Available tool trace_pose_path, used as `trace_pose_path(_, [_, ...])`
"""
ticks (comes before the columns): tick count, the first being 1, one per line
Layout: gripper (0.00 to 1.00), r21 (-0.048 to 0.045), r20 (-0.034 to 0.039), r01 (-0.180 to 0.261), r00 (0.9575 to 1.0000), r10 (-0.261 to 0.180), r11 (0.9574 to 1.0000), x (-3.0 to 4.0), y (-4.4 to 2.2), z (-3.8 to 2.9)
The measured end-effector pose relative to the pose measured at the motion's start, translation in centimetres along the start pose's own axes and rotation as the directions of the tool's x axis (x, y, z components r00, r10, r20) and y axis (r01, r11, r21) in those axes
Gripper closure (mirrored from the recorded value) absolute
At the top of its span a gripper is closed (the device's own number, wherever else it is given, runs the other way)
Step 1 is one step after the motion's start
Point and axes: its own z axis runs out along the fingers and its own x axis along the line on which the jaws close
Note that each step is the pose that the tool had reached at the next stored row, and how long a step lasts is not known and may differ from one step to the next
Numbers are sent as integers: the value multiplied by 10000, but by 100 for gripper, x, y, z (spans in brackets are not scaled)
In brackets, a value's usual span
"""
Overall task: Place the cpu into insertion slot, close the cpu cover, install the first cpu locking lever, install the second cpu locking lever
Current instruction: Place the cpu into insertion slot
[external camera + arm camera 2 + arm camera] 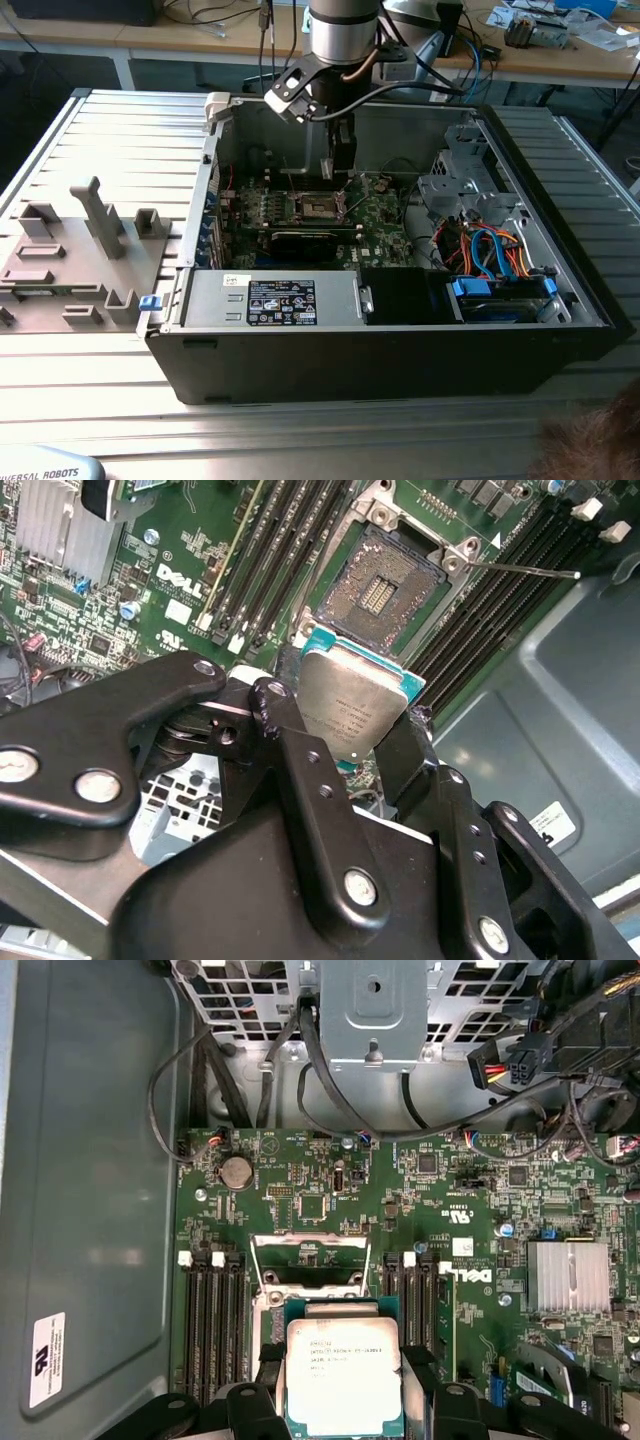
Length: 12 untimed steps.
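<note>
One cpu (343, 1370) is pinched by its edges in my gripper (345, 725), hanging near the bare slot (385, 585), cover (308, 1238) up. To seat it well, I judge: keep it level, corners matched, lowered without force.

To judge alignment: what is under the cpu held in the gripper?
In the second wrist view, the open insertion slot lies below the cpu, its contact field bare. The cpu hides the slot's near edge.
</note>
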Motion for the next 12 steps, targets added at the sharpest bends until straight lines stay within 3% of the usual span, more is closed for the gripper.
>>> trace_pose_path(12, [46, 0, -1, 0, 10000, 0, 10000, 0, -8, 37])
